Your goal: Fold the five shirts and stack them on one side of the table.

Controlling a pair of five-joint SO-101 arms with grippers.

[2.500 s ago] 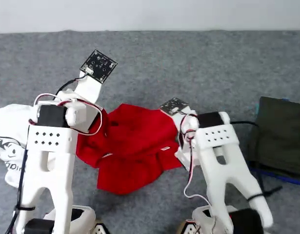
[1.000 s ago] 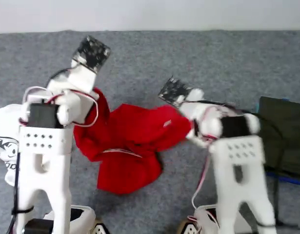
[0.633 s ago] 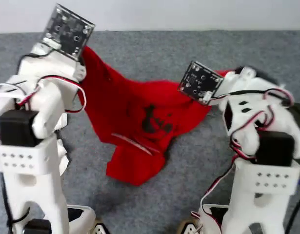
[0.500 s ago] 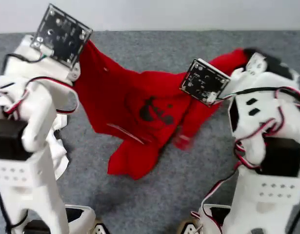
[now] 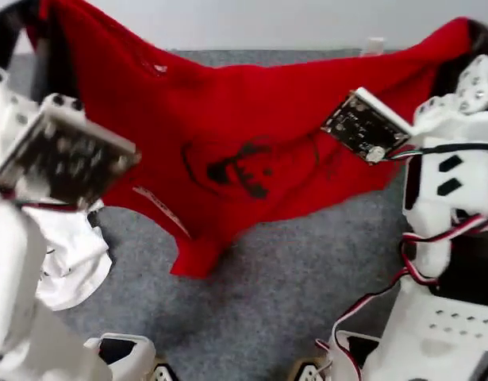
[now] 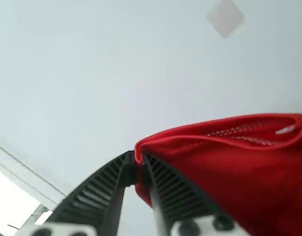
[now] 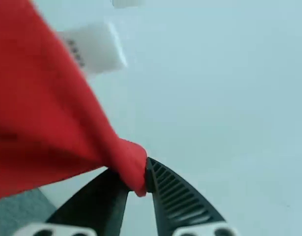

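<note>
red fabric shirt with dark print (image 5: 251, 135) spread aloft, left gripper (image 6: 137, 164) and right gripper (image 7: 138, 176) each clamped on an edge, crumpled white shirt (image 5: 69, 266) on grey table (image 5: 307, 270)

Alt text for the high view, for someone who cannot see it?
A red shirt with a dark print is held up, spread wide between two white arms above the grey table. A crumpled white shirt lies on the table beside one arm.
</note>
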